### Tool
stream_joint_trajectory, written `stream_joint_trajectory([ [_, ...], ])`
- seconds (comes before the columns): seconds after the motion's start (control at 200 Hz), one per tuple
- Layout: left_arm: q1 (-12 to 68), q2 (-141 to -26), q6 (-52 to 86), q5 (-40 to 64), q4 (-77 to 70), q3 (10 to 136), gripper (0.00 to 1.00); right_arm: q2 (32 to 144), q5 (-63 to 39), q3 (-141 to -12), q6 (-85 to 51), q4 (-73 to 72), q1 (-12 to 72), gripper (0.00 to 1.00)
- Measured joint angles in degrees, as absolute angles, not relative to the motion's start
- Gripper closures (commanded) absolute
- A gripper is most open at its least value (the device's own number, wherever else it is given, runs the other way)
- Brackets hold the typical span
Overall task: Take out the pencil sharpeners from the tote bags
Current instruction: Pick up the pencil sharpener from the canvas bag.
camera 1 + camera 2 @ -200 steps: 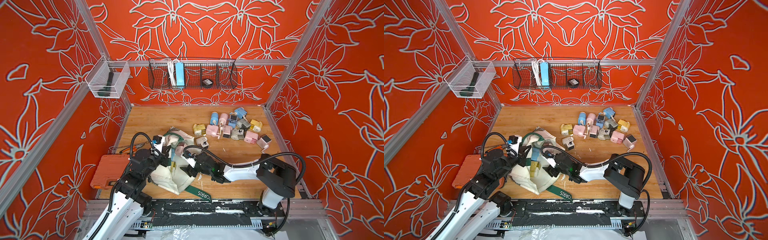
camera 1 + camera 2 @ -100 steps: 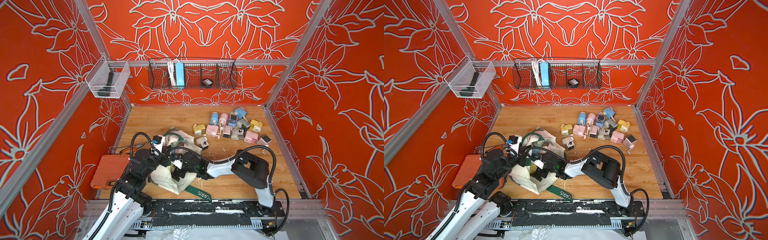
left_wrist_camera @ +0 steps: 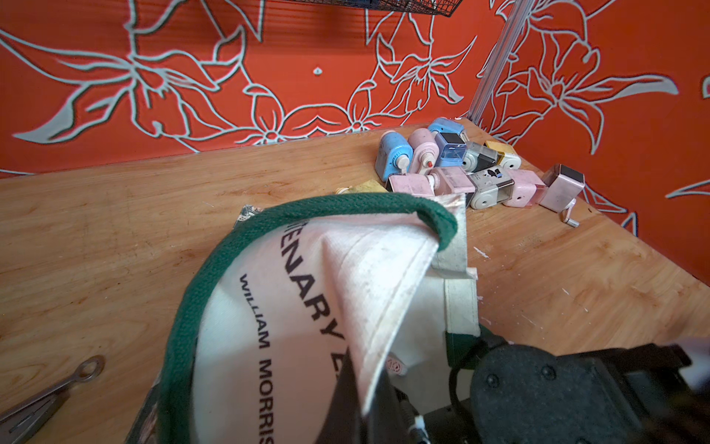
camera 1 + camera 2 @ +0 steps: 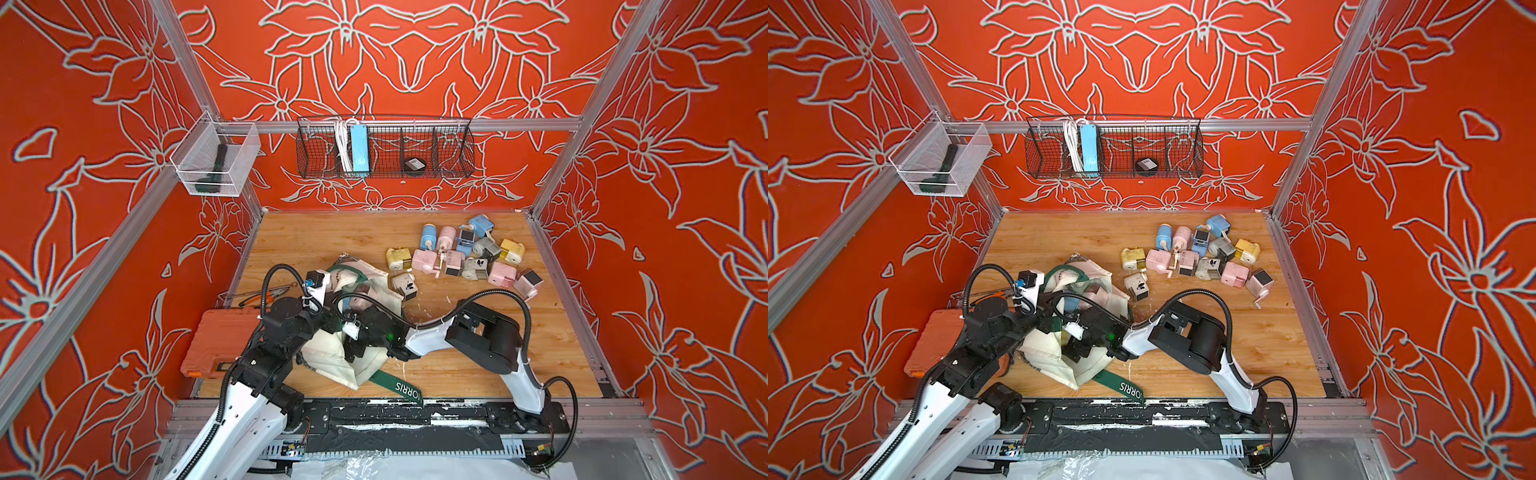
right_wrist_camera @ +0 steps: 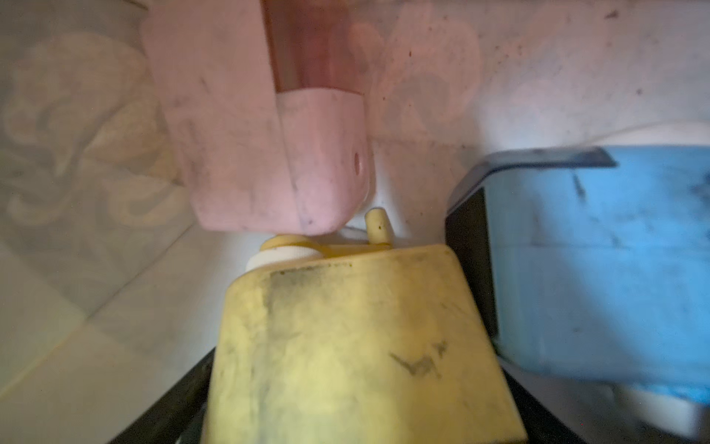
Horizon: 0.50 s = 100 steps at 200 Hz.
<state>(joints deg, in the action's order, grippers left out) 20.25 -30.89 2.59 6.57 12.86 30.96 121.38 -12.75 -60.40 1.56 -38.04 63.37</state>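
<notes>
Plainly, we read "WILLIAM MORRIS" and "ENARY" on the cream tote bag (image 3: 292,307), and "ORRIS" in white on its green handle (image 4: 399,386) trailing over the wooden surface (image 4: 332,237); the left end effector (image 3: 361,388) is clenched on a fold of the bag's rim. Inside the bag the right end effector (image 5: 338,338) straddles a yellow sharpener (image 5: 357,384), crowded by a pink sharpener (image 5: 269,146) and a blue sharpener (image 5: 599,261), and we cannot tell whether it grips. A pile of sharpeners (image 4: 461,253) lies close beside the bag; an orange case (image 4: 216,340) sits near it.

In tote (image 5: 69,315): yellow sharpener (image 5: 357,346) nearest cam, pink sharpener (image 5: 261,146), blue sharpener (image 5: 599,261)
</notes>
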Motion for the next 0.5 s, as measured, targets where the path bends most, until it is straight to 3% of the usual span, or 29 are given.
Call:
stream_joint_trajectory([
  [0.5, 20.27, -30.74, 2.59, 6.74, 12.86, 30.96, 1.0, 96.75, -6.37, -41.54, 1.56, -33.41, 63.33, 0.45],
])
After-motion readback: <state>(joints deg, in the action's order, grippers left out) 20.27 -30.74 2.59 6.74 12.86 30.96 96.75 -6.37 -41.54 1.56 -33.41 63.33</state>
